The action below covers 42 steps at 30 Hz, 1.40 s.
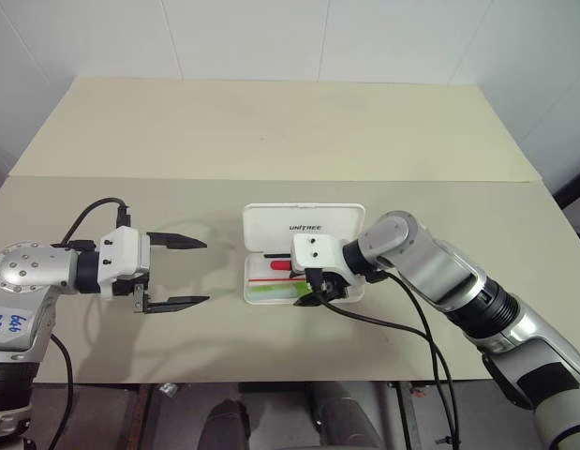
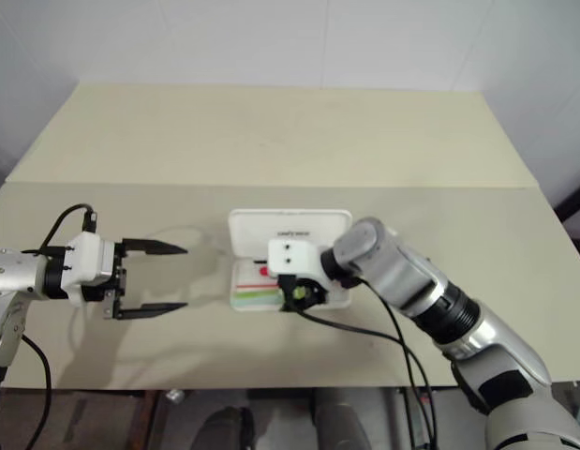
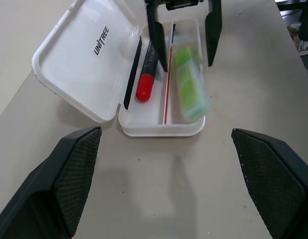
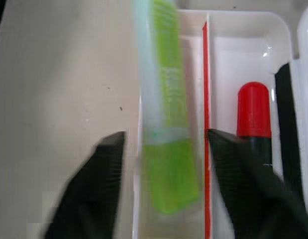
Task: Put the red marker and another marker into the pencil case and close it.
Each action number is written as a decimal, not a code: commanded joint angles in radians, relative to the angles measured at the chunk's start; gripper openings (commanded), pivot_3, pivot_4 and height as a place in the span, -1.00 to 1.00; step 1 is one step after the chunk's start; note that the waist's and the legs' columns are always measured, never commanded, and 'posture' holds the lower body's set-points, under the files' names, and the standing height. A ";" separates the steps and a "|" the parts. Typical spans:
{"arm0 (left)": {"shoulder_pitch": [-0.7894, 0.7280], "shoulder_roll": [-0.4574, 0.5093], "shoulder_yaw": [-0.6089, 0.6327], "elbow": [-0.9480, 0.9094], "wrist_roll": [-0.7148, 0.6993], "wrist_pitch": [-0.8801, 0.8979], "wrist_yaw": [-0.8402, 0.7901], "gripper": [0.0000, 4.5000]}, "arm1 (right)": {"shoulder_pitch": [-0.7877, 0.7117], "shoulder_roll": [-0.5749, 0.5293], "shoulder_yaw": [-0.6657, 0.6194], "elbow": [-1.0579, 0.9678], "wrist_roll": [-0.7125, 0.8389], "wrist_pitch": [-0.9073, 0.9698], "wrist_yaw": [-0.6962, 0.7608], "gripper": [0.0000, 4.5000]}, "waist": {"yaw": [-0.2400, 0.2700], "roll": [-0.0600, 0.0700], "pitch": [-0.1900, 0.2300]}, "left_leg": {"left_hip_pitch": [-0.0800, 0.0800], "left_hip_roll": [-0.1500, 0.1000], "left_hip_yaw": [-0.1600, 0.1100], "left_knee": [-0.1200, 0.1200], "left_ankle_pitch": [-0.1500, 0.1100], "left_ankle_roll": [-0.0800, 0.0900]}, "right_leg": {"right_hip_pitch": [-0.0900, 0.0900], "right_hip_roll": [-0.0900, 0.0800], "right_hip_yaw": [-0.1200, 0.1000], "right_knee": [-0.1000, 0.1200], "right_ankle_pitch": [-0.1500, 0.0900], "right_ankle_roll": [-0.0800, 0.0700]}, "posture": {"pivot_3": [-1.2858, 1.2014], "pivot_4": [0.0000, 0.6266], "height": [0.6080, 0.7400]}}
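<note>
The white pencil case [image 1: 304, 225] lies open at the table's near middle, its lid flat toward the far side. In the tray's far compartment rests the red marker [image 3: 145, 87], red cap pointing left. The lime-green highlighter [image 3: 190, 84], the other marker, sits blurred in the near compartment, slightly askew. My right gripper [image 1: 319, 292] points down over the tray's right end. It is open, and its fingers [image 4: 111, 164] straddle the highlighter [image 4: 166, 124] with small gaps on both sides. My left gripper [image 1: 177, 272] hovers open and empty to the left of the case.
The case's tray [image 1: 247, 281] is split by a red line [image 4: 205, 74] between the compartments. A black cable [image 1: 402, 328] runs from my right wrist toward the table's near edge. The tabletop has a seam [image 1: 130, 178] across it behind the case.
</note>
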 commanded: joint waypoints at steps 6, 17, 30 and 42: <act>-0.029 0.005 0.006 -0.024 -0.007 -0.012 0.004 1.00 | -0.029 0.005 -0.056 -0.016 0.006 -0.002 -0.011 0.99 | -0.003 0.000 0.000 | 0.000 0.000 0.000 0.000 0.000 0.000 | 0.000 0.000 0.000 0.000 0.000 0.000 | 0.03 -0.52 1.00; -0.084 -0.023 -0.059 -0.036 -0.018 0.000 -0.013 1.00 | 0.064 -0.111 -0.257 -0.128 0.171 0.201 -0.007 0.99 | 0.000 0.000 0.000 | -0.001 0.000 -0.001 -0.001 0.000 0.000 | 0.000 0.000 0.000 -0.001 0.000 0.000 | 0.03 -0.52 1.00; -0.204 -0.109 -0.159 0.005 -0.009 0.000 -0.029 1.00 | 0.236 -0.306 -0.628 -0.200 0.232 0.643 -0.319 0.99 | 0.006 0.000 0.000 | 0.000 0.000 0.000 -0.001 0.000 0.000 | 0.000 0.000 0.001 -0.002 0.000 0.000 | 0.03 -0.52 1.00; -0.290 -0.154 -0.210 0.056 0.002 -0.007 -0.069 1.00 | 0.379 -0.316 -0.720 0.009 0.152 0.607 -0.549 0.99 | -0.007 -0.001 -0.001 | 0.000 -0.001 0.000 -0.001 0.000 0.001 | 0.002 0.001 0.004 -0.003 0.001 0.003 | 0.03 -0.52 1.00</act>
